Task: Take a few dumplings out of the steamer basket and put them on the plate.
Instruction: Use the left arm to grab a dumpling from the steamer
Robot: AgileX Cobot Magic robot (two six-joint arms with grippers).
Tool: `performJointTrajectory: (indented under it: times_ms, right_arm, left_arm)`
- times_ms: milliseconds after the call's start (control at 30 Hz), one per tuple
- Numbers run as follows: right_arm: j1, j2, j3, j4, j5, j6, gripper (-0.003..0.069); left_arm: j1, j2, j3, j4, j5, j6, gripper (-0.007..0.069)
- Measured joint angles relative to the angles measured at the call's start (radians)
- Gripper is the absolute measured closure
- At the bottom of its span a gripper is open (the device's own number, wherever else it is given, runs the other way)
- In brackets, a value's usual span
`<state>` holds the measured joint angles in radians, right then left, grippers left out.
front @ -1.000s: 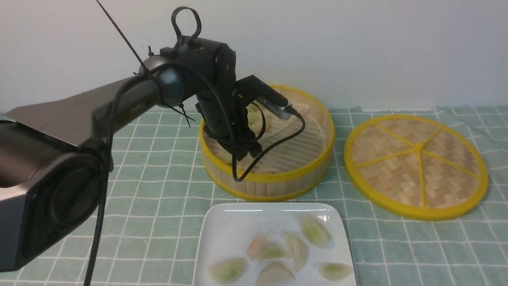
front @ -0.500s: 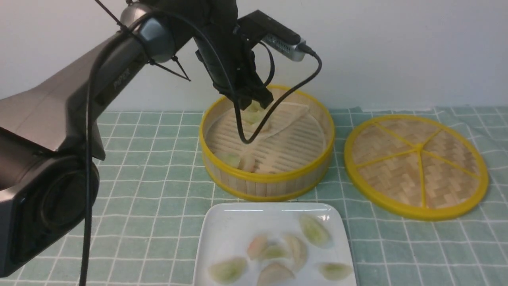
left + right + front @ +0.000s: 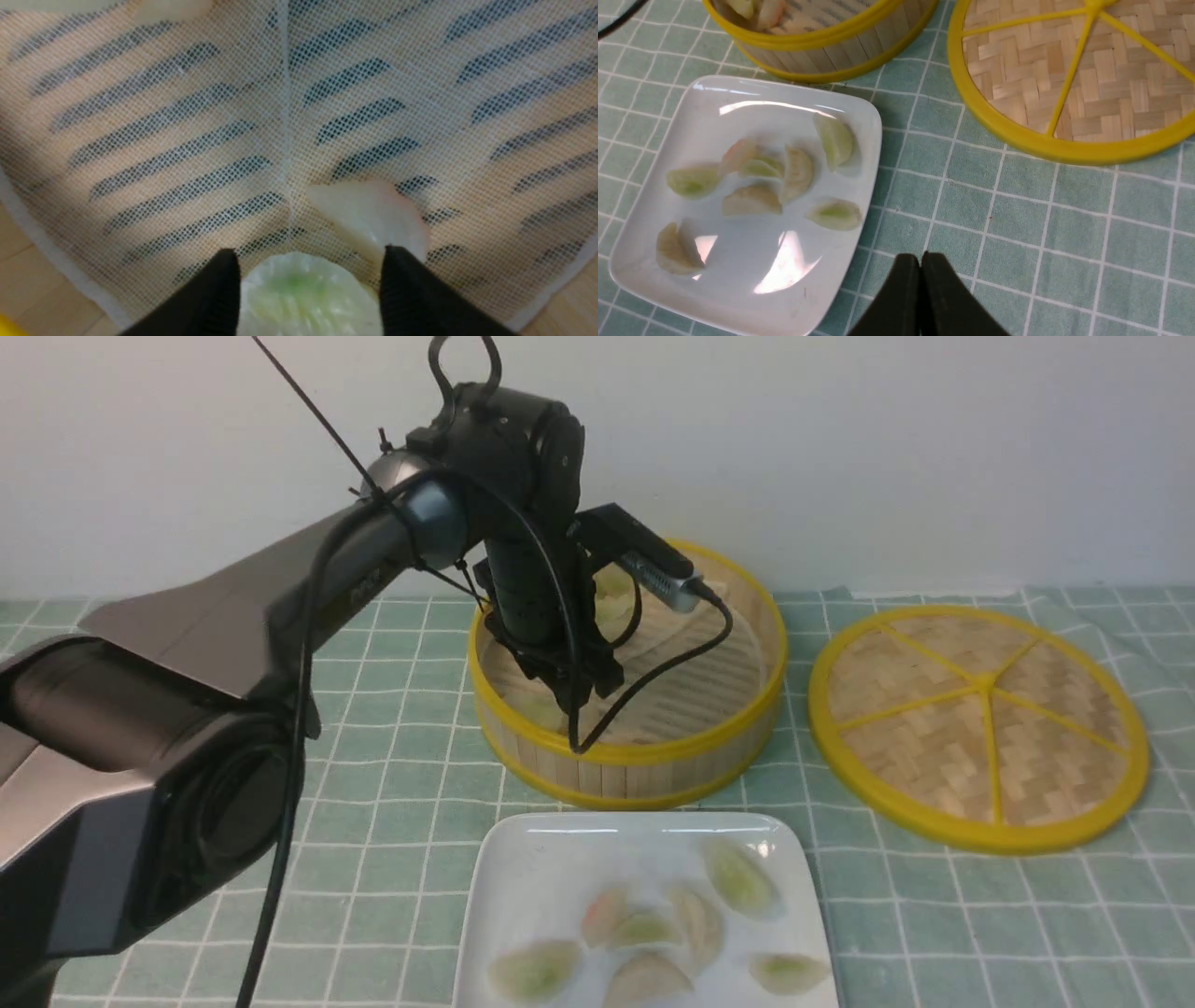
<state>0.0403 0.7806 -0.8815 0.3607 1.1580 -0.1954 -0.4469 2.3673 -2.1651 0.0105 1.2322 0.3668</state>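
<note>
Reaching down into the steamer basket (image 3: 644, 751) with the left gripper (image 3: 586, 695), at the near left part of the slatted floor, with jaws spread wide. Straddles a pale green dumpling (image 3: 306, 298) lying on the mesh liner (image 3: 187, 140), with one black finger (image 3: 219, 289) on each side of it; cannot tell whether the pads press it or merely flank it, and lifts nothing clear of the liner. Shows a pink-white dumpling (image 3: 369, 219) just beside the green one, touching or nearly touching the other fingertip. Has the white square plate (image 3: 532, 877) in front of the basket, nearest the robot, bearing several dumplings (image 3: 836, 137), green and pink-white, some apart and some touching in a small cluster near the middle. Hangs the right gripper (image 3: 920, 255) over the green checked cloth (image 3: 392, 784), just beside that plate, with jaws pressed together and nothing between them. Has the woven lid (image 3: 980, 728) flat on the cloth to the right of the basket, apart from it
</note>
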Motion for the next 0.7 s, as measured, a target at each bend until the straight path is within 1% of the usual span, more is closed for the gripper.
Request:
performJointTrajectory:
  times_ms: [33,133,267,367,467,567,667,700]
  right_arm:
    - [0.0,0.0,0.0,0.0,0.0,0.0,0.0672]
    - [0.0,0.0,0.0,0.0,0.0,0.0,0.0672]
    - [0.0,0.0,0.0,0.0,0.0,0.0,0.0672]
    - [0.0,0.0,0.0,0.0,0.0,0.001,0.0672]
    - [0.0,0.0,0.0,0.0,0.0,0.001,0.0672]
    - [0.0,0.0,0.0,0.0,0.0,0.001,0.0672]
    - [0.0,0.0,0.0,0.0,0.0,0.001,0.0672]
    - [0.0,0.0,0.0,0.0,0.0,0.001,0.0672]
  left_arm:
    - [0.0,0.01,0.0,0.004,-0.002,0.0,0.0164]
    - [0.0,0.015,-0.002,0.009,-0.004,-0.002,0.0117]
    - [0.0,0.023,-0.007,0.011,-0.004,-0.003,0.0109]
    - [0.0,0.026,-0.01,0.011,-0.001,-0.024,0.0135]
    - [0.0,0.026,-0.01,0.006,0.003,-0.063,0.0201]
    - [0.0,0.026,-0.01,-0.011,0.011,-0.105,0.0305]
    - [-0.001,0.026,-0.011,0.001,-0.014,-0.12,0.0497]
    - [-0.001,0.026,-0.012,0.001,-0.014,-0.12,0.0509]
